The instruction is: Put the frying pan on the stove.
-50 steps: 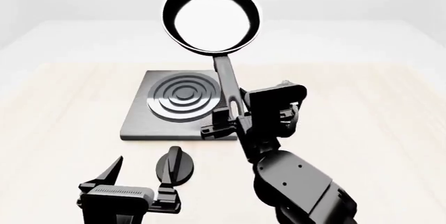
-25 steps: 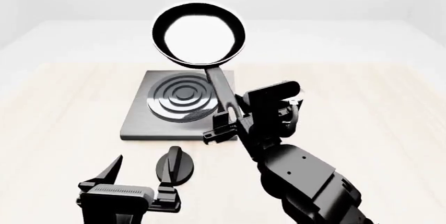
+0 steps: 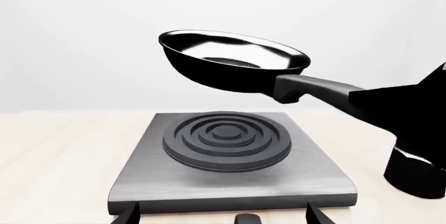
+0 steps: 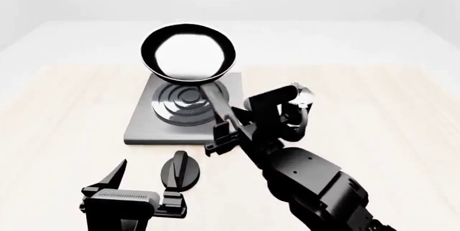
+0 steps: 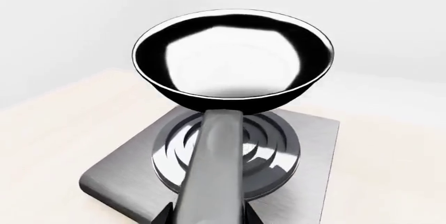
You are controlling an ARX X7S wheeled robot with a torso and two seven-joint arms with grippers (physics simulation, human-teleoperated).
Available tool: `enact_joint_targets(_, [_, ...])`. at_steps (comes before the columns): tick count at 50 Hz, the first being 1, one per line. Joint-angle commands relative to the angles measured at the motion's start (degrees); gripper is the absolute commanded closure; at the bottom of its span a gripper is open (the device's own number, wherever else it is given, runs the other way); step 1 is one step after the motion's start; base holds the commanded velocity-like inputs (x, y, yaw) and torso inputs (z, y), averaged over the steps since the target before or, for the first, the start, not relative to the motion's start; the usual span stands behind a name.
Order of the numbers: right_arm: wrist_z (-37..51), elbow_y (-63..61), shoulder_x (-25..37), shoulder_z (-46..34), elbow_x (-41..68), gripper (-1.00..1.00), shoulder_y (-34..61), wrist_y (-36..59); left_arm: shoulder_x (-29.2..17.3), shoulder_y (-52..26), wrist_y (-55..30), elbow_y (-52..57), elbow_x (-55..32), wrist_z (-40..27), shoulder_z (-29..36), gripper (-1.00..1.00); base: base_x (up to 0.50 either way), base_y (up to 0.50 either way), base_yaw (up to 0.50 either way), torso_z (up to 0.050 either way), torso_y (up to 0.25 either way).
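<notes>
The frying pan (image 4: 187,54) is round, black and glossy inside. It hangs in the air above the stove's far part, its long handle (image 4: 217,103) held in my right gripper (image 4: 230,128), which is shut on it. The stove (image 4: 144,126) is a flat dark-grey plate with a ringed burner (image 4: 180,107) on the light wooden table. The left wrist view shows the pan (image 3: 233,62) well clear above the burner (image 3: 226,140). The right wrist view shows the pan (image 5: 233,57), its handle (image 5: 214,172) and the stove (image 5: 125,172) under it. My left gripper (image 4: 140,180) is open and empty, near the table's front.
A small black knob-shaped dial (image 4: 180,170) lies on the table just in front of the stove, beside my left gripper's fingers. The wooden table (image 4: 374,112) stretches wide to both sides of the stove.
My right gripper has carried the pan left and lower, from behind the stove to over its far part. The left arm has not moved.
</notes>
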Motion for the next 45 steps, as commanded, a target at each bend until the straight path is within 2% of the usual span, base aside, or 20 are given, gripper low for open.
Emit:
enact_joint_targets(1, [-1.7, 1.3, -1.4, 0.3, -3.3, 1.0, 2.6, 0.2, -0.1, 0.1, 0.2, -0.2, -0.2, -0.2, 0.0, -1.0, 0.0, 0.0, 0.0, 0.0, 0.0])
enact_joint_targets(19, [1.0, 0.3, -1.8, -2.4, -3.3, 1.0, 6.2, 7.6, -0.1, 0.1, 0.7, 0.1, -0.7, 0.0, 0.4, -1.0, 0.0, 0.0, 0.0, 0.001, 0.002])
enact_joint_targets(33, [1.7, 1.3, -2.5, -3.3, -3.6, 1.0, 8.8, 10.0, -0.7, 1.0, 1.8, 0.3, -1.3, 0.1, -0.2, -1.0, 0.0, 0.0, 0.0, 0.0, 0.001])
enact_joint_targets(45, [2.4, -0.1, -1.0, -3.1, -3.2, 1.0, 6.9, 9.7, -0.6, 0.9, 2.1, -0.3, -1.3, 0.1, 0.1, -1.0, 0.0, 0.0, 0.0, 0.001, 0.003])
